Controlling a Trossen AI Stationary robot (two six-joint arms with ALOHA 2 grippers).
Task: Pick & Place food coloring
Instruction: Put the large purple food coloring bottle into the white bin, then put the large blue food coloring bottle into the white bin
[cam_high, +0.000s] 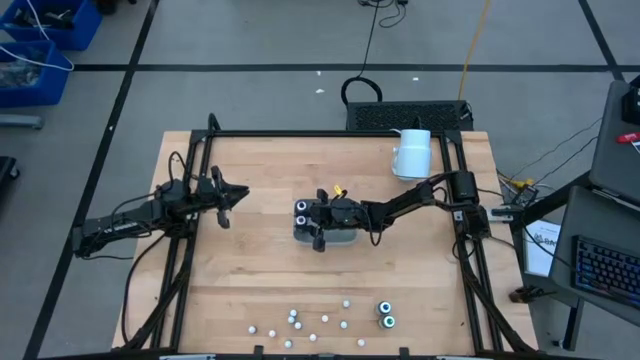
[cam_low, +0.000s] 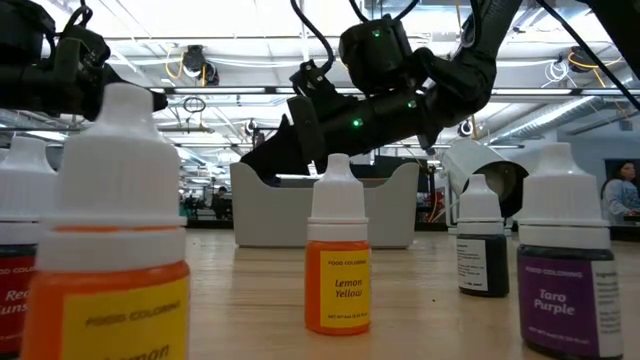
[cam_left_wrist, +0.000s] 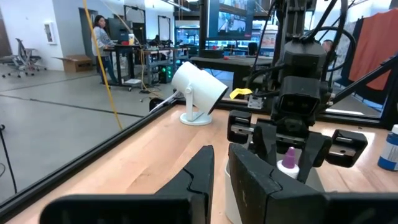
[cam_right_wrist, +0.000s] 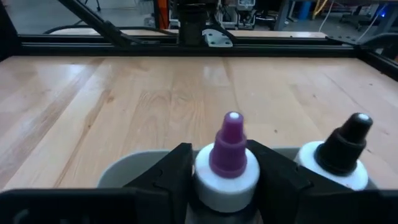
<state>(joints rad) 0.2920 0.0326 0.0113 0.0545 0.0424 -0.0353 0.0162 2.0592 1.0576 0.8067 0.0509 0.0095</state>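
Placing step. My right gripper (cam_right_wrist: 217, 171) hangs over the grey tray (cam_high: 345, 237) at mid-table, fingers either side of a purple-tipped bottle (cam_right_wrist: 227, 163); I cannot tell whether they clamp it or have let go. A black-tipped bottle (cam_right_wrist: 341, 155) already stands beside it. My left gripper (cam_high: 225, 195) waits well apart, fingers nearly together, empty. Next, I judge: open fully, lift clear, fetch from the remaining bottles (cam_high: 300, 322) at the near edge.
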